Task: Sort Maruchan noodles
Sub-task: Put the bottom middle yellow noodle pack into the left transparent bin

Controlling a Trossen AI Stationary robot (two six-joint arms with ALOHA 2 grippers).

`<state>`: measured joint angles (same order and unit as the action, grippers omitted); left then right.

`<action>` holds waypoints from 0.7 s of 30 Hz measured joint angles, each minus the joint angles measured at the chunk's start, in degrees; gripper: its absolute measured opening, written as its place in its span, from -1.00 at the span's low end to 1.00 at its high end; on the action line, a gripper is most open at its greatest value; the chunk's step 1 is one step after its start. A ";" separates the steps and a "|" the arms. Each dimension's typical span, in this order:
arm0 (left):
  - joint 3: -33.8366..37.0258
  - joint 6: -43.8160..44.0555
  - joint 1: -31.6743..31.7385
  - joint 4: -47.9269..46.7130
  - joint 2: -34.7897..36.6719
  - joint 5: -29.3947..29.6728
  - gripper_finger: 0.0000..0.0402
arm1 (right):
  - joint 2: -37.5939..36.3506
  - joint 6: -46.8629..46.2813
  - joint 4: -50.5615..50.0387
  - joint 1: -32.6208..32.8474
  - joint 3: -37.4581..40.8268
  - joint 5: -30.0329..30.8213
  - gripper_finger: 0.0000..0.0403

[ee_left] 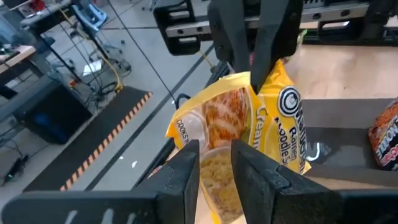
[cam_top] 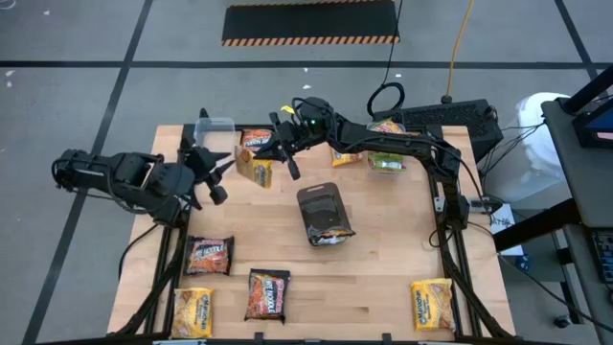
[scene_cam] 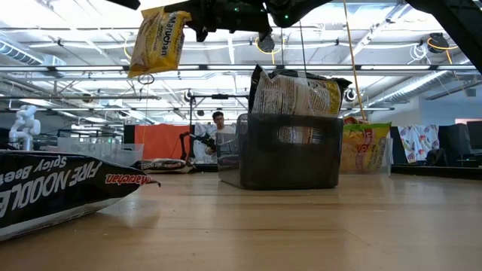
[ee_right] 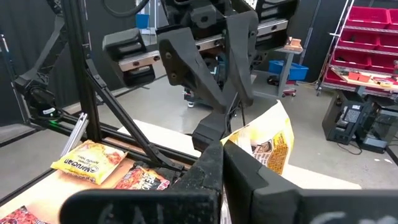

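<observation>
A yellow Maruchan noodle packet point(cam_top: 254, 171) hangs in the air over the table's far left part, with my right gripper point(cam_top: 272, 156) shut on it. In the low view the packet point(scene_cam: 158, 41) hangs high above the tabletop. My left gripper point(cam_top: 222, 179) stands open just left of the packet, pointing at it; in the left wrist view its fingers point(ee_left: 180, 177) frame the packet point(ee_left: 230, 124) without touching it. More packets lie flat on the table: brown ones point(cam_top: 209, 254) point(cam_top: 268, 292) and yellow ones point(cam_top: 192, 311) point(cam_top: 431, 302). My right gripper pinches the yellow packet's upper edge point(ee_left: 252, 81) between its two fingers point(ee_left: 273, 37), reaching in about level from the table's right. The packet hangs below the fingers, tilted and clear of the table.
A dark grey tray point(cam_top: 326, 213) with packets in it stands at the table's middle. A clear tub point(cam_top: 215, 127) is at the far left, with a brown packet point(cam_top: 257, 140) beside it. Green-edged packets point(cam_top: 388, 158) sit at the far right. A person shows in the room behind point(scene_cam: 218, 132).
</observation>
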<state>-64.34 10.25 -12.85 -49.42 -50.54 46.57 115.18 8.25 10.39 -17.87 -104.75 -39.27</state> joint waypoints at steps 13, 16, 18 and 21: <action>0.00 -0.63 7.41 0.01 0.00 0.02 -0.51 | 0.00 -0.02 -0.02 0.00 0.00 -0.04 -1.00; -0.02 0.15 8.63 0.41 0.00 -0.43 -0.51 | 0.00 0.02 -0.02 0.00 0.00 -0.04 -1.00; -0.02 0.40 9.48 1.47 0.00 -2.64 -0.51 | 0.00 0.03 -0.02 0.00 0.00 -0.04 -1.00; -0.02 -3.04 10.50 2.91 -0.06 -8.24 -0.51 | 0.00 0.07 0.00 0.00 0.00 -0.07 -1.00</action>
<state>-64.36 7.21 -2.36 -46.51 -50.61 38.32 115.18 8.32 10.39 -17.87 -104.75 -39.33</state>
